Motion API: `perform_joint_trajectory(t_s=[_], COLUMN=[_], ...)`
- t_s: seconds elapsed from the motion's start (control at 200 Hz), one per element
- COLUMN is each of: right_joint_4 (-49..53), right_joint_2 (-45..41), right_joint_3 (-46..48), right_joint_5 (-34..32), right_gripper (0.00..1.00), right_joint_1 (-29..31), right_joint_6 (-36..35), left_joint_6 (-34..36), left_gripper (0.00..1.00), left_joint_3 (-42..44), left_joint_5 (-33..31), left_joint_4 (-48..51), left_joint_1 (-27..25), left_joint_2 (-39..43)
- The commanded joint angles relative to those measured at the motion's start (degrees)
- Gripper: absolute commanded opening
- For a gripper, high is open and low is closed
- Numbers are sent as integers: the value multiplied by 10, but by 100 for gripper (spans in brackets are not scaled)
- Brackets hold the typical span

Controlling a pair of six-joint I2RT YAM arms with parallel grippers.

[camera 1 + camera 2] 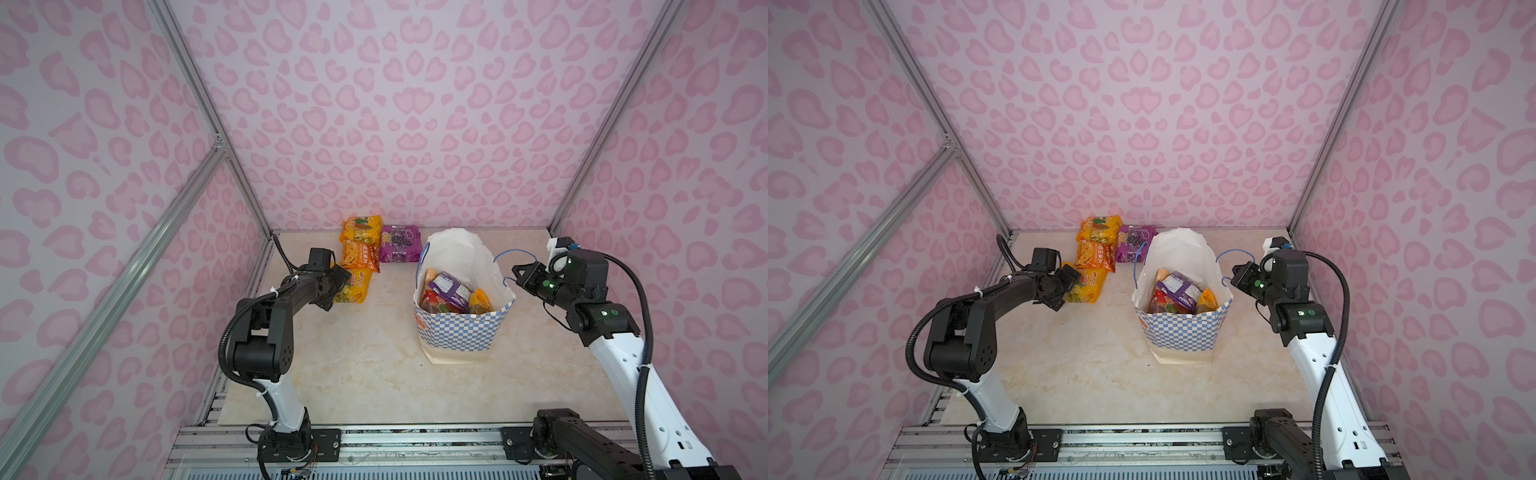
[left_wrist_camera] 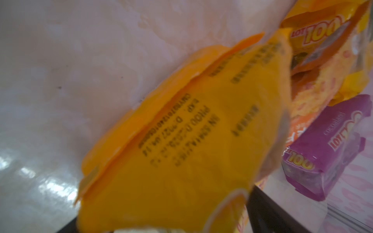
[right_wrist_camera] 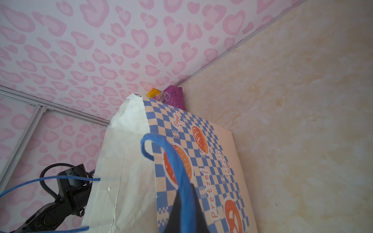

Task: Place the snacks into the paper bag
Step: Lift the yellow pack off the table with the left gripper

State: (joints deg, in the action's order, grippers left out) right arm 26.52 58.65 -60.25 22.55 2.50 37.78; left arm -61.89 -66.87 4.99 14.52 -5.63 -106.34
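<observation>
**Left gripper**: jaws spread wide about the near end of the yellow packet. The packet lies on the table in the cluster by the back wall, apart from the bag. No firm pinch is evident, and the left wrist view is blurred.

**Right gripper**: jaws closed on the blue cord handle, steadying the upright paper bag. Several snacks sit inside.

**Probable faults:**
- **Slip on closing:** a shallow bite on the crinkly film would let the packet slide out.
- **Dragged neighbour:** the orange packet touches the yellow one and may follow it up.
- **Bag tipped or mouth folded:** the bag is tall and light — a packet striking the rim, or a sideways pull on the cord, would cause either.
</observation>
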Motion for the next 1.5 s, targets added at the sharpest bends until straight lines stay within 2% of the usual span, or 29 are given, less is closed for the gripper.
perform_joint_trajectory(t_s=[0.0,0.145,0.31,0.595,0.635,0.725,0.76,0.935,1.285,1.495], right_joint_4=[-4,4,7,16,17,19,19,19,20,16], right_joint_2=[1,-3,-9,-15,-15,-15,-15,-15,-13,-8], right_joint_3=[4,4,7,2,0,-1,-1,0,-2,-2], right_joint_5=[7,2,0,-7,-7,-7,-7,-9,-10,-8], right_gripper=[0,0,0,0,0,0,0,0,0,0], right_joint_1=[0,0,0,0,0,0,0,0,0,0], right_joint_6=[-3,-8,-5,-5,-6,-5,-5,-3,-5,-4], left_joint_6=[-30,-52,-56,-54,-54,-45,-40,-12,44,104], left_gripper=[99,98,87,43,39,37,30,9,8,8], left_joint_3=[1,20,21,44,49,56,60,82,124,100], left_joint_5=[-2,-9,-13,4,3,4,5,-6,-30,-43], left_joint_4=[-23,-34,-38,-75,-77,-73,-71,-53,15,77], left_joint_1=[1,1,5,9,9,9,9,9,9,9], left_joint_2=[-25,-39,-56,-43,-34,-12,1,70,253,367])
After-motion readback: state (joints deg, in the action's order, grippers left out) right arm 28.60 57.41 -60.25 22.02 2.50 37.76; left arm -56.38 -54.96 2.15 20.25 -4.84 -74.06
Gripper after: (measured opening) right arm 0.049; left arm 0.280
